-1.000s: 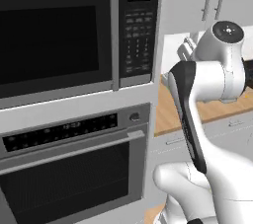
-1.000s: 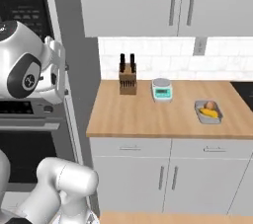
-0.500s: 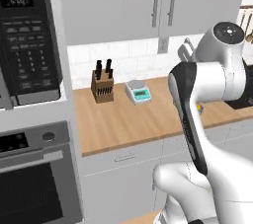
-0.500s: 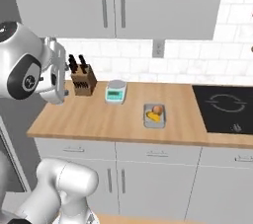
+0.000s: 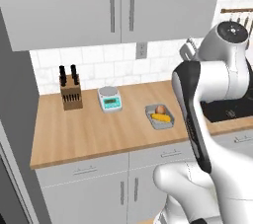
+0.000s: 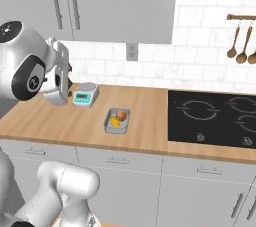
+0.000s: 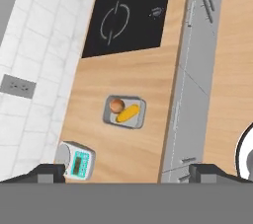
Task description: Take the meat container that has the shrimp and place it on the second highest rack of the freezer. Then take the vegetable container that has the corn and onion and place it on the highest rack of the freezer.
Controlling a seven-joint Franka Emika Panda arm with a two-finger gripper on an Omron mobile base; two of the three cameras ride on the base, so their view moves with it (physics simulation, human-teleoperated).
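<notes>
The vegetable container is a small grey tray on the wooden counter, holding the yellow corn and the orange-brown onion. The right base view shows the same container just left of the cooktop, with the corn and the onion in it. My gripper hangs high above the counter and looks down on the container, corn and onion. It is open, with nothing between its fingers. The meat container, the shrimp and the freezer are out of view.
A kitchen scale and a knife block stand at the back of the counter, left of the container. A black cooktop lies to its right, with spoons hanging above. Grey wall cabinets hang overhead.
The whole picture has swung from the microwave and oven to the counter, so the base has moved. The gripper has stayed open.
</notes>
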